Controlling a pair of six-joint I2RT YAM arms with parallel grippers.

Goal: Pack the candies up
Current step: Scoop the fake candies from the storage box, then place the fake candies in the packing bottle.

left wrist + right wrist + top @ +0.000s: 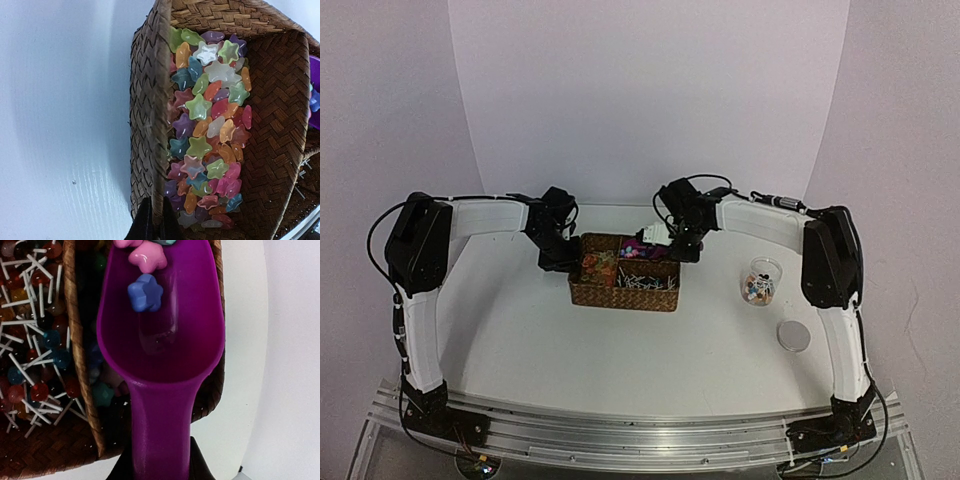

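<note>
My left gripper (153, 226) pinches the brown woven basket's (148, 100) wall. My right gripper (160, 467) clamps the magenta plastic scoop's (160, 350) handle. Small colourful star-shaped candies (205, 130) fill the basket's left compartment, and a few sit at the scoop's twelve o'clock.

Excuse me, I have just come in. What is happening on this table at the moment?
The right end effector holds a magenta scoop over a woven basket. Only a few star-shaped candies sit near the scoop's tip. The left end effector pinches the basket's left wall, apparently to steady it. To the right, a clear cup already holds some candies, and a round disc, perhaps its lid, lies near it.
</note>
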